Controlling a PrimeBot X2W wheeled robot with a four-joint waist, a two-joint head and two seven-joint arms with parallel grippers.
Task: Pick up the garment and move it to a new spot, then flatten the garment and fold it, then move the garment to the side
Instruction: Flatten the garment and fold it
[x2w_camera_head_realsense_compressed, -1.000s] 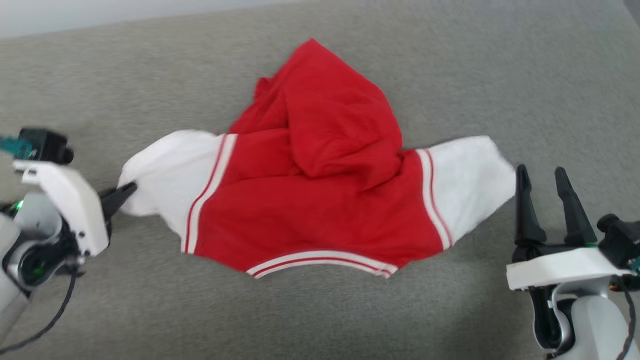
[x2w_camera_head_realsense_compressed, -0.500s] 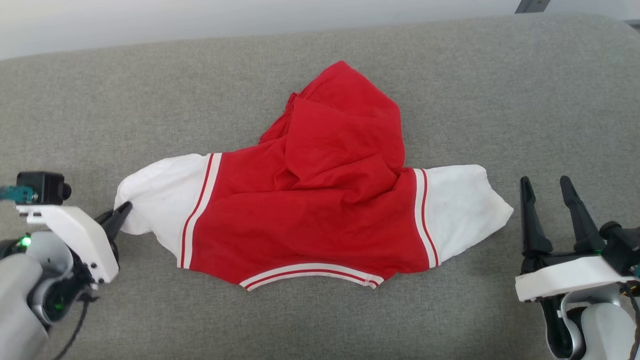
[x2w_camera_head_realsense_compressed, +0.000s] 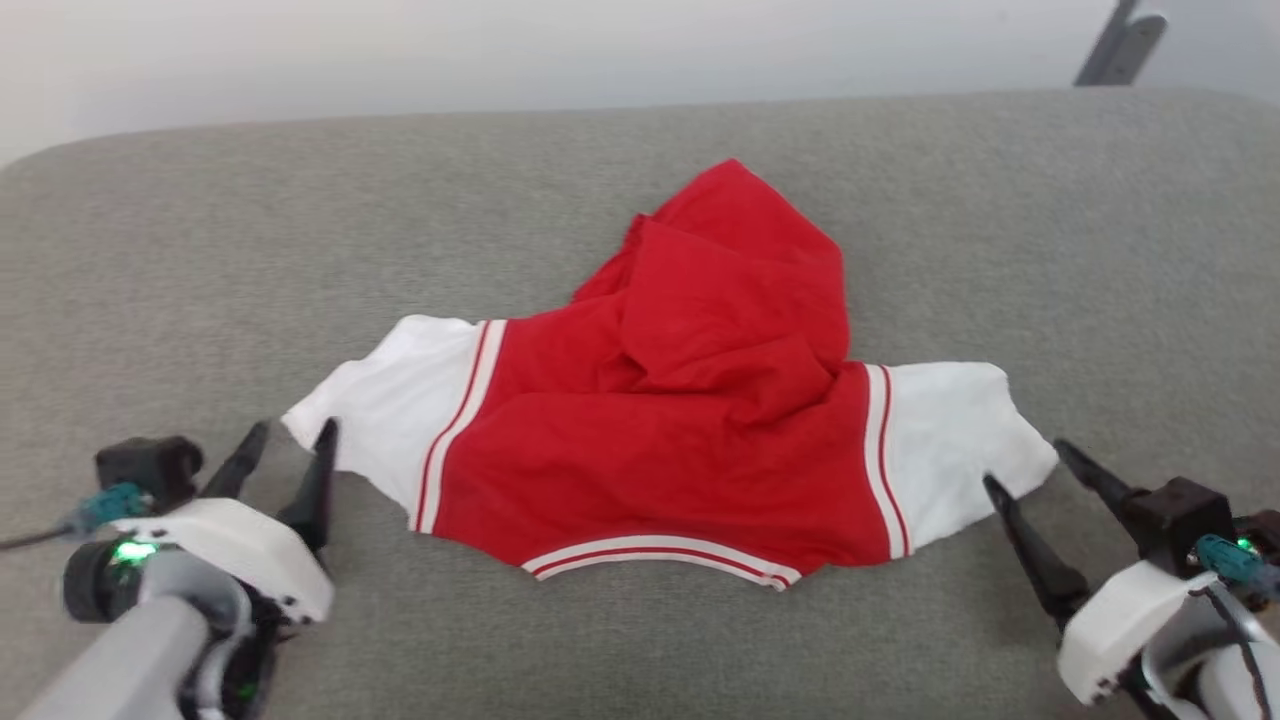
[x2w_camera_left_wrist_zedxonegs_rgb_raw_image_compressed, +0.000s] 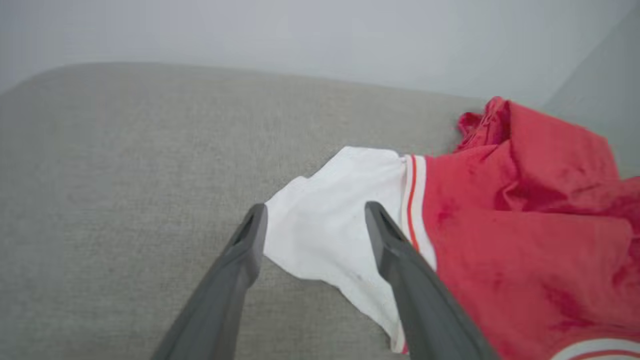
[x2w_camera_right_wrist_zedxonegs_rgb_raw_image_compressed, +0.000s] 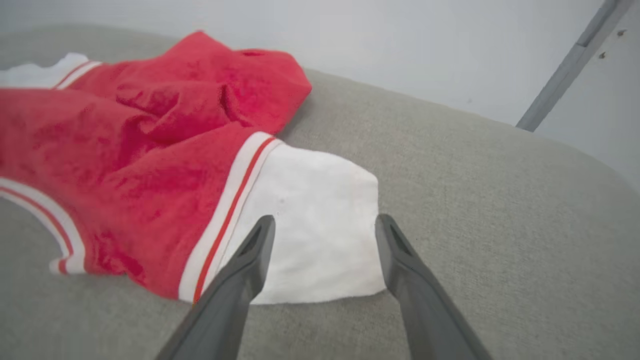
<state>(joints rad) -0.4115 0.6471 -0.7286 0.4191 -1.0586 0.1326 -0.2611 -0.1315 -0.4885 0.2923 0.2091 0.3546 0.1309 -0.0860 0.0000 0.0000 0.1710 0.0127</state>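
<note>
The garment (x2w_camera_head_realsense_compressed: 680, 450) is laid mid-cushion (x2w_camera_head_realsense_compressed: 200, 250), sleeves out, red body bunched up at the far side. Nothing is held: the left gripper (x2w_camera_head_realsense_compressed: 295, 428) is spread wide at the left sleeve (x2w_camera_head_realsense_compressed: 390, 420), the right gripper (x2w_camera_head_realsense_compressed: 1025, 463) likewise at the right sleeve (x2w_camera_head_realsense_compressed: 950, 440). The bunched hem is probably best pinched and drawn out evenly.

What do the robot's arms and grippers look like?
The left gripper and right gripper each have two long dark tapered fingers on a white housing, plus a black block, teal connector, cable and green light. Forearms pale grey.
</note>
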